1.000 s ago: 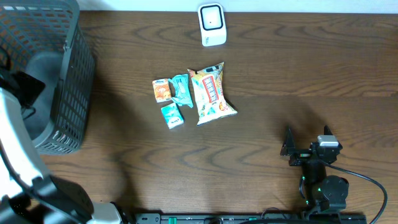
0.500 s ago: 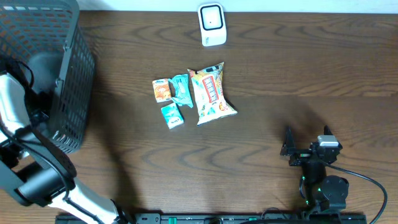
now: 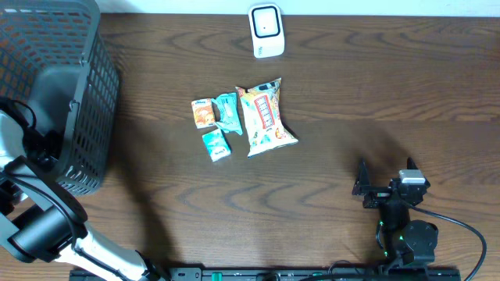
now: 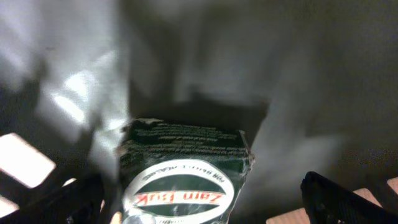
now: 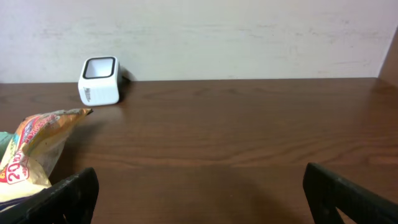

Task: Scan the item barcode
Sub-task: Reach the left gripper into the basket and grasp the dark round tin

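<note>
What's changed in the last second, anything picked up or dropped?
The left arm has pulled back toward the near edge of the table, by the basket. The left gripper hangs open above a dark green packet lying in the basket, holding nothing; whether it just released that packet isn't visible. The right gripper, scanner and snack packets stayed put.

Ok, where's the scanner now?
In the overhead view the scanner sits top centre at the far edge of the table, beyond the chip bag, well right of the basket.
</note>
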`<state>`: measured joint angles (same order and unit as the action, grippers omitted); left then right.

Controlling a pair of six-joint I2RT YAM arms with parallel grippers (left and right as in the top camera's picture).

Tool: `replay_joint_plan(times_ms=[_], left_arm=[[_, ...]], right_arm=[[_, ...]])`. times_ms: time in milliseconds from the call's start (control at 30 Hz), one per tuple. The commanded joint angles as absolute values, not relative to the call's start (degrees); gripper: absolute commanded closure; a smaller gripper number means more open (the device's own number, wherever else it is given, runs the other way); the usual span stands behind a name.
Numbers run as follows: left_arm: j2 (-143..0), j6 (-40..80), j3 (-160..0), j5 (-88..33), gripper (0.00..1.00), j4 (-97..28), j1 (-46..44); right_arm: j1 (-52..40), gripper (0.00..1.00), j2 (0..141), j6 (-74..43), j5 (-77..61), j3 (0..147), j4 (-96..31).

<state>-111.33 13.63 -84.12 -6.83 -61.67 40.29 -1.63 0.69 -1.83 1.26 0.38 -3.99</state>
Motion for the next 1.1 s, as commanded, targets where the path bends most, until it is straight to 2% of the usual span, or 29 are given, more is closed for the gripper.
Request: replay_joint_plan(times_ms=[0,67,167,267,367,467,500,567,667,1067], left_arm=[[-112.2,12.3,-80.3,-7.9,0.01,-59.7,40.4],[-112.2,12.3,-78.6,-7.9,0.02,-57.8,40.4],[-112.2,12.3,-76.2,-7.9,0.13,-55.5,40.4],[-112.2,12.3,-75.0,-7.9,0.14,-54.7,40.4],[-112.2,12.3,-74.9,-7.9,0.30,-54.7,40.4],[-112.2,12.8,-75.0,-8.2,0.41,-54.8,40.4],[-112.2,12.8,-75.6,-8.8,0.52,-55.2,40.4],[-112.2,12.9,-77.3,-10.4,0.54,-56.4,40.4],[-112.0,12.9,-83.9,-14.3,0.65,-61.0,40.4],[-106.2,12.9,-114.9,-18.7,0.64,-75.1,40.4]], right_arm=[[-1.5,0.01,0.4,-1.0,1.3,0.3,-4.2],[-1.5,0.01,0.4,-1.0,1.3,0.3,-4.2],[-1.5,0.01,0.4,-1.0,1.3,0.3,-4.2],[-1.5,0.01,0.4,-1.0,1.3,0.3,-4.2],[-1.5,0.01,0.4,-1.0,1.3,0.3,-4.2],[-1.5,0.01,0.4,-1.0,1.3,0.3,-4.2],[-1.5,0.01,0.4,-1.0,1.3,0.3,-4.2],[-1.5,0.01,0.4,-1.0,1.3,0.3,-4.2],[-1.5,0.01,0.4,-1.0,1.3,0.3,-4.2],[-1.5,0.01,0.4,-1.0,1.3,0.3,-4.2]])
